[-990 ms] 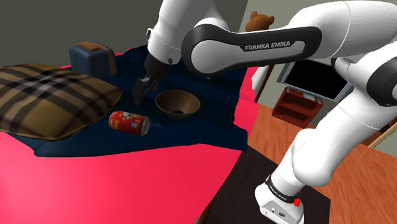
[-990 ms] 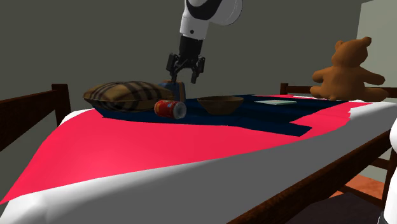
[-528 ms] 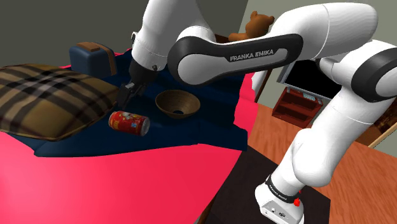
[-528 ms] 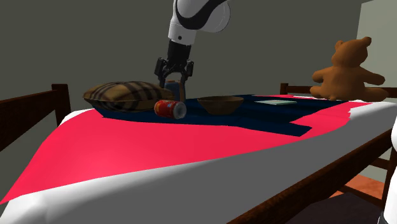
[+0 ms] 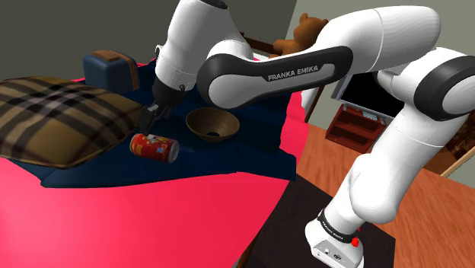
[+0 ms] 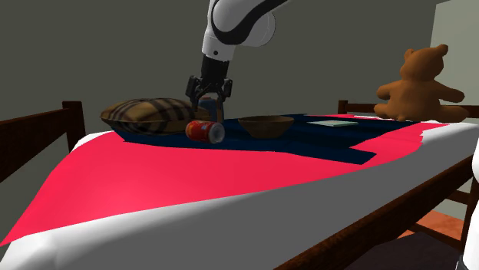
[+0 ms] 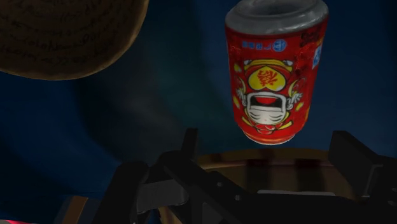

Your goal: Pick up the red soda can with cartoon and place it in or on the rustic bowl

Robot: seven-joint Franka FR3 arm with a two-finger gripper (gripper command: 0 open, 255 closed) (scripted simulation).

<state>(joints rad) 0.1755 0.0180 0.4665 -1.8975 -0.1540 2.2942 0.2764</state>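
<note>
The pincer (image 6: 206, 96) hangs open, fingers apart with nothing between them, just above the red soda can (image 5: 154, 147), which lies on its side on the dark blue blanket (image 5: 228, 156) of the bed, between the plaid pillow (image 5: 53, 114) and the brown bowl (image 5: 212, 124). That can looks light, thin-walled and slick, and being round it will likely roll at a nudge, so the fingers should close across the middle of the barrel, not the ends. Whether it is full or empty, I cannot tell. The bedding is soft, so pressing down may sink it. The pillow sits close on one side and the bowl is near on the other. The air above is open for a lift and a short carry over the bowl's rim.
</note>
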